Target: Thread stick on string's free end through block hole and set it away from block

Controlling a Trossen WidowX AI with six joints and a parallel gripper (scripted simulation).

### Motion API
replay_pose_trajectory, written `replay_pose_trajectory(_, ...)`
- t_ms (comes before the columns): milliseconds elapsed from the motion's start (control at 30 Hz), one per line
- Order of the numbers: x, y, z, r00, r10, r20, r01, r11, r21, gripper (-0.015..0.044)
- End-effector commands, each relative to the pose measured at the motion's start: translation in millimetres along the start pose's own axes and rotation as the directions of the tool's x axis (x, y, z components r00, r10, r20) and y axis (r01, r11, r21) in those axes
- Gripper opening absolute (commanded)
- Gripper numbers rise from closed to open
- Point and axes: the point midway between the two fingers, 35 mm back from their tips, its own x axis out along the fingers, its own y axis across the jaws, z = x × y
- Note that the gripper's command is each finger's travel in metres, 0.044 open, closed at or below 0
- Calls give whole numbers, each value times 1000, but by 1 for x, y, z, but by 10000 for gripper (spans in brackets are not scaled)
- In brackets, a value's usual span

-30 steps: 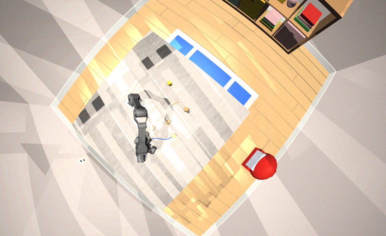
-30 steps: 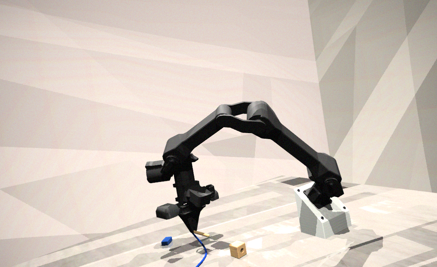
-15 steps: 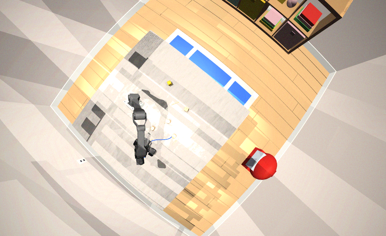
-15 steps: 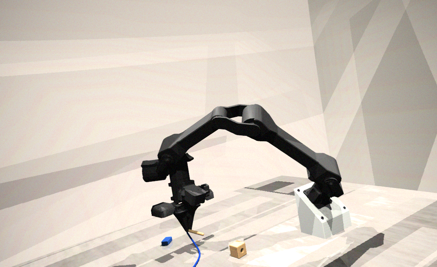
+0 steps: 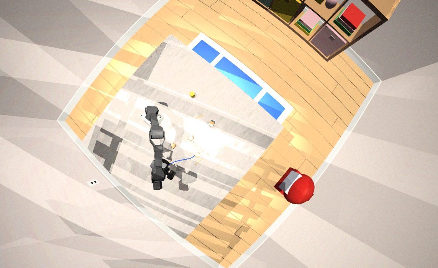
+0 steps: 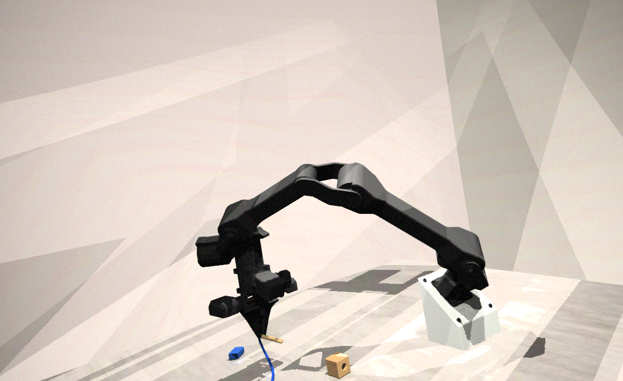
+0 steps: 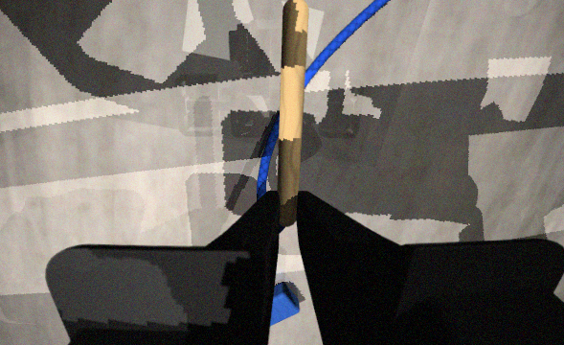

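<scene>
Black arm [image 5: 158,156] [image 6: 280,194] reaches out over the bench [image 5: 210,203] [image 6: 564,350] in the top view and covers most of the fingers. Blue string [image 5: 182,160] [image 6: 268,358] [image 7: 344,35] curves from below the arm's end to a round wooden button [image 5: 197,154]. Just beside the button: a loose stick [image 5: 198,161]. Wooden block [image 5: 173,145] [image 6: 337,366] is near the arm. Second round piece [image 5: 191,137], another stick [image 5: 190,140] close by it. Farther off: third loose stick [image 5: 199,117], a small block-like piece [image 5: 211,123] and a yellow cube [image 5: 192,94].

Exterior view: fingers [image 6: 255,321] point down, clamped on the wooden stick [image 6: 273,338] [image 7: 291,105], which is raised off the bench and tilts slightly down toward its free end. String hangs from the fingertips. Block sits on the bench with its round hole showing; stick is outside it, well apart. Small blue piece [image 6: 236,353] [image 7: 283,304] lies on the other side of the fingers from the block. White base [image 6: 437,326] carries the arm.

Wrist view: stick gripped near one end, most of it sticking out past the fingertips. String passes behind it. Blue piece partly hidden by a finger.
</scene>
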Motion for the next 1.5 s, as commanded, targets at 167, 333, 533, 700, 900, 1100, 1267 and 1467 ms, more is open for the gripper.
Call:
replay_pose_trajectory(167, 2, 2, -13, 1000, 6, 0, -6, 1000, -1, 0)
replay_pose_trajectory(333, 2, 3, -19, 1000, 6, 0, -6, 1000, -1, 0)
replay_pose_trajectory(533, 2, 4, -27, 1000, 6, -1, -6, 1000, -1, 0)
replay_pose_trajectory(700, 2, 5, -33, 1000, 6, -1, -6, 1000, -2, 0)
replay_pose_trajectory(900, 3, 5, -36, 1000, 6, -3, -6, 1000, -2, 0)
replay_pose_trajectory(1100, 7, 9, -34, 1000, 6, -3, -6, 1000, -2, 0)
replay_pose_trajectory(1267, 11, 13, -33, 1000, 6, -2, -6, 1000, -1, 0)
replay_pose_trajectory(1467, 16, 17, -31, 1000, 6, -2, -6, 1000, -1, 0)
